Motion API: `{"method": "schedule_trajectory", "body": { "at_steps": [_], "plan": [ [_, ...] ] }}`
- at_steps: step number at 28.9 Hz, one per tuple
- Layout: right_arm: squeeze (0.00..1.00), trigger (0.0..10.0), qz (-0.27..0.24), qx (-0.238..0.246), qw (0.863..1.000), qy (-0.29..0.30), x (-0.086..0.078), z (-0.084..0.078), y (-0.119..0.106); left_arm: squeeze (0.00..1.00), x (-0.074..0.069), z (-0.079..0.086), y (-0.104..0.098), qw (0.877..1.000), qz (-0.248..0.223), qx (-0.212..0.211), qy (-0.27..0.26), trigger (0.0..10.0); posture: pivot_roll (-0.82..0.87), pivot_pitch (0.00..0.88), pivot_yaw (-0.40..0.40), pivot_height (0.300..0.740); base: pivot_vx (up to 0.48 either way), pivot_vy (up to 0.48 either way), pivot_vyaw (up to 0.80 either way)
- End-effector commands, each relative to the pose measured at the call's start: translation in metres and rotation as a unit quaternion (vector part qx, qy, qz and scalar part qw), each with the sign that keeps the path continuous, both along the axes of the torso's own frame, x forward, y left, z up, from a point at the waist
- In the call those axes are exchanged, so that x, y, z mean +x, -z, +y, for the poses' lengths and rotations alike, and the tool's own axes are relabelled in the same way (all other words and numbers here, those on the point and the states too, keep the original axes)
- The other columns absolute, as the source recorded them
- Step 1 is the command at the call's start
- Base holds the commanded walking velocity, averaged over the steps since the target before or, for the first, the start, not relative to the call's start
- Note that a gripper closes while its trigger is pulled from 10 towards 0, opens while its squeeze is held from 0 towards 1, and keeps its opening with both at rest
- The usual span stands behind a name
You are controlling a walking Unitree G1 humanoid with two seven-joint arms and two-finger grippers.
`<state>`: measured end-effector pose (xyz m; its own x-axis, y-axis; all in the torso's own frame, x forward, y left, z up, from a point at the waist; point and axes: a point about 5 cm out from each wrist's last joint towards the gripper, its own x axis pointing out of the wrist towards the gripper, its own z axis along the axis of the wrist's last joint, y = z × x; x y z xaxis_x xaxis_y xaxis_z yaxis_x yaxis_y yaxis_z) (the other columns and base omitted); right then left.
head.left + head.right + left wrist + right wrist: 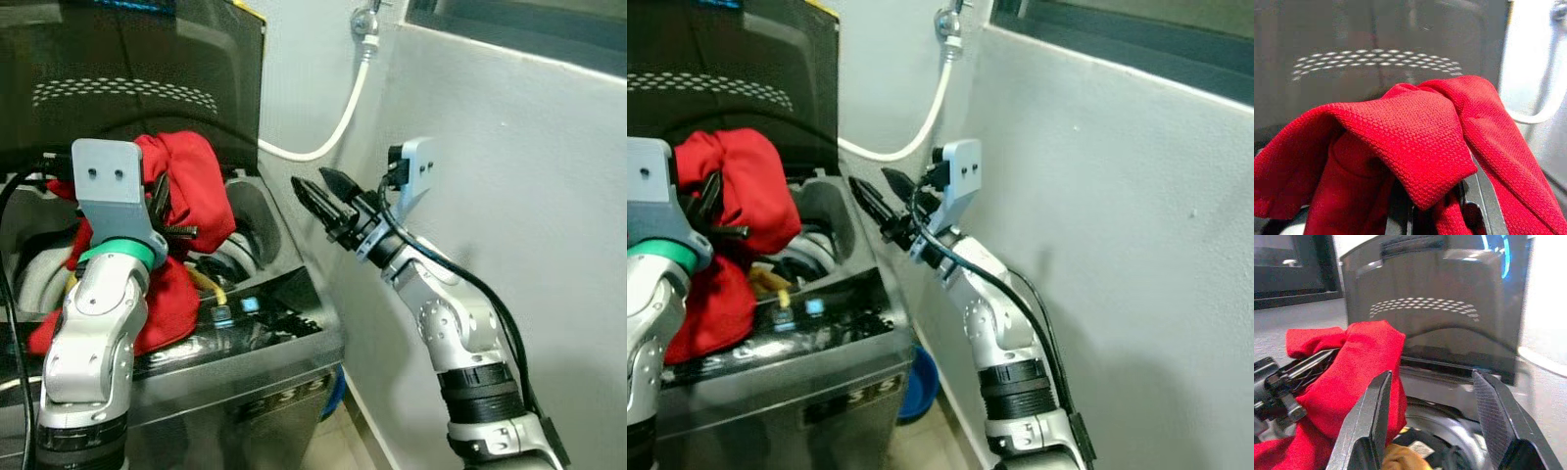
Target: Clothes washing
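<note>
Left gripper (167,211) has its jaws clamped on the red garment (191,191), bunched and held above the open top of the washing machine (265,343), at about 10 o'clock in the head views; the raised lid (137,88) stands right behind it. Right gripper (323,201) hovers empty just beside the machine's right edge at roughly 1 o'clock from the drum (240,245), jaws apart, pointing toward the cloth. Main risk, as a judgement: the lower part of the garment drapes over the front rim and control panel (245,313) instead of hanging in the drum, so a release from here likely leaves it snagged on the rim or sliding down the outside. Cause: the grip is on a top bunch only, with the tail unsupported and outside the opening. Second risk: cloth is wrapped over the left fingers (1308,367), so it may cling when the jaws part. Third: the right gripper closing in could pinch the left fingers rather than fabric. The white hose (333,127) on the wall at 12 o'clock sits close to the right arm's swing. Orientation: the garment's long axis runs near vertical, slightly tilted from the bunch at 1 o'clock down to the tail at 7 o'clock. Something yellow (211,289) lies in the drum below; what it is can't be told.
</note>
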<state>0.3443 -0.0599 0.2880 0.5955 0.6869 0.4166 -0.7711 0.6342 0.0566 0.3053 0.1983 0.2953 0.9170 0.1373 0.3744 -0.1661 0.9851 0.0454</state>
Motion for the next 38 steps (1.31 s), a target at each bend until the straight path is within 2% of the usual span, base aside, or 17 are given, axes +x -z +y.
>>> {"method": "schedule_trajectory", "body": {
  "at_steps": [1,12,14,19,30,32,38],
  "plan": [
    [0.0,10.0,0.006,-0.004,1.0,0.007,0.001,-0.005,0.004,0.0,-0.001,-0.002,0.0,1.0,-0.005,0.002,0.004,10.0,0.06,0.016,-0.097,0.74,0.0,0.0,0.0],
    [0.0,10.0,0.007,-0.001,1.0,0.006,0.0,-0.005,0.006,0.0,0.005,0.002,-0.006,1.0,0.003,0.007,-0.002,10.0,0.06,0.01,-0.085,0.74,0.0,0.0,0.0],
    [0.0,10.0,0.008,-0.011,1.0,0.004,-0.001,-0.004,0.008,0.0,0.007,0.005,-0.005,1.0,0.006,-0.01,-0.008,10.0,0.04,0.01,-0.082,0.74,0.0,0.0,0.0],
    [0.0,10.0,0.007,-0.017,1.0,0.003,-0.001,-0.003,0.009,0.0,0.007,0.004,-0.004,1.0,0.01,-0.012,-0.009,10.0,0.04,0.009,-0.077,0.74,0.0,0.0,0.0],
    [0.0,10.0,0.006,-0.059,0.998,-0.006,-0.007,-0.005,0.02,0.0,0.003,0.013,0.001,0.999,0.012,-0.016,-0.036,10.0,0.03,0.027,-0.08,0.74,0.087,0.0,0.0],
    [0.0,10.0,-0.02,-0.095,0.995,-0.019,-0.01,0.004,0.02,0.0,0.002,0.013,0.0,0.999,0.013,-0.021,-0.037,10.0,0.04,0.025,-0.091,0.74,0.349,0.0,0.4],
    [0.0,10.0,-0.031,-0.108,0.993,-0.037,-0.013,0.011,0.02,0.0,0.001,0.013,-0.001,0.999,0.011,-0.024,-0.038,10.0,0.04,0.023,-0.101,0.74,0.329,0.0,0.67]
  ]
}}
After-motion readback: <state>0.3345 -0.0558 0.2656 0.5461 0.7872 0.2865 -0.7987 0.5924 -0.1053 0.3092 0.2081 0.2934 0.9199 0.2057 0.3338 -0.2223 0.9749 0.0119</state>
